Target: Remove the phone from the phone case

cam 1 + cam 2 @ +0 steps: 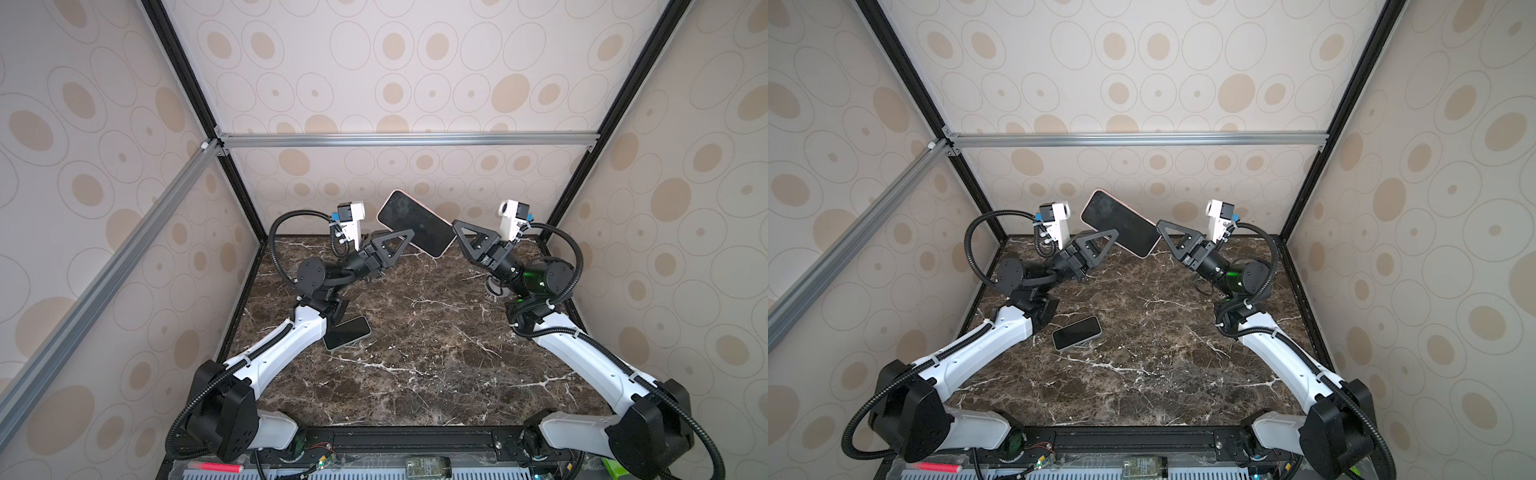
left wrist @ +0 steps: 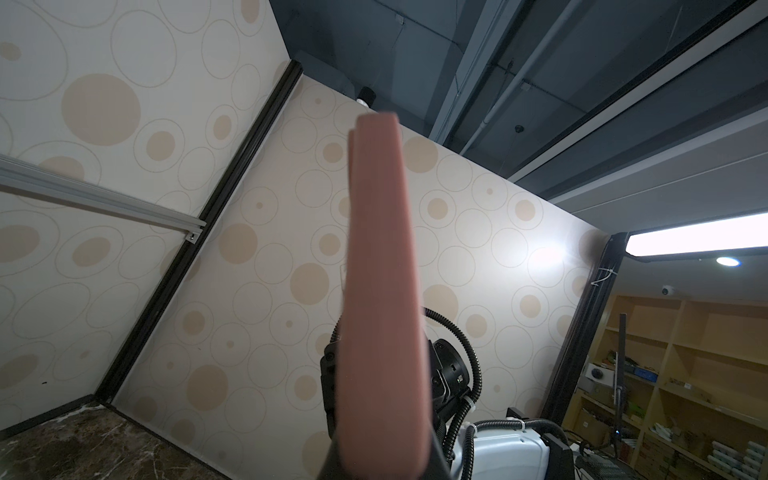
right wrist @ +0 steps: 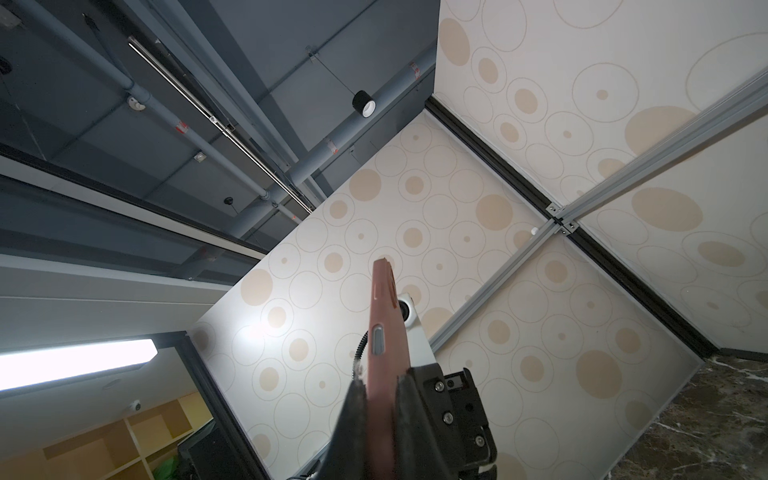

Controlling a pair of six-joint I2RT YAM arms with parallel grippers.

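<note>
The phone [image 1: 415, 222] [image 1: 1121, 222], black screen up, sits in a pink phone case and hangs tilted in the air near the back wall. My left gripper [image 1: 409, 233] [image 1: 1115, 232] is shut on the case's near long edge. My right gripper [image 1: 455, 226] [image 1: 1160, 226] is shut on its right end. The left wrist view shows the pink phone case [image 2: 382, 291] edge-on, rising from my left gripper [image 2: 382, 457]. In the right wrist view the phone case [image 3: 384, 332] stands between the two fingers of my right gripper [image 3: 380, 390], which press on both its faces.
A second dark phone [image 1: 347, 332] [image 1: 1077, 332] with a pale rim lies flat on the marble table [image 1: 436, 332], beside my left forearm. Patterned walls close in the back and both sides. A pink marker [image 1: 216, 467] and a small bottle [image 1: 428, 465] lie beyond the front rail.
</note>
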